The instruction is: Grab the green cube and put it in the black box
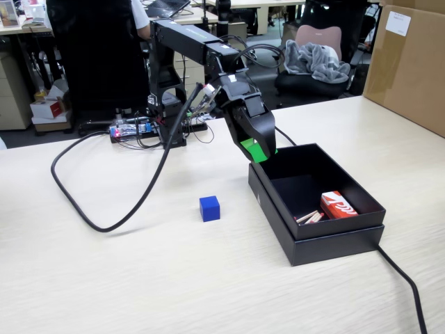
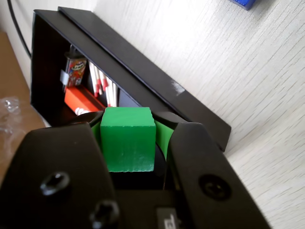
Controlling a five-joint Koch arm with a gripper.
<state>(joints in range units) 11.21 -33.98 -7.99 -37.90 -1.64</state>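
Gripping the green cube (image 2: 127,139) squarely between both jaws, the gripper (image 2: 128,125) hangs in the air, cube faces flat against the pads; being a cube, it shows no long axis. Just beyond the fingertips sits the black box (image 2: 143,71), its near wall running diagonally across the wrist view. Farther off lies the blue cube (image 1: 209,208).

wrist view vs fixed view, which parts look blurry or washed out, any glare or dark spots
Wrist view: the small bright green cube held in the black gripper is sharp, the gripper body near the lens is soft, the pale wood-grain table is washed out at top, and the shallow matte black box interior is dark. Fixed view: evenly lit, soft shadows, no strong glare.
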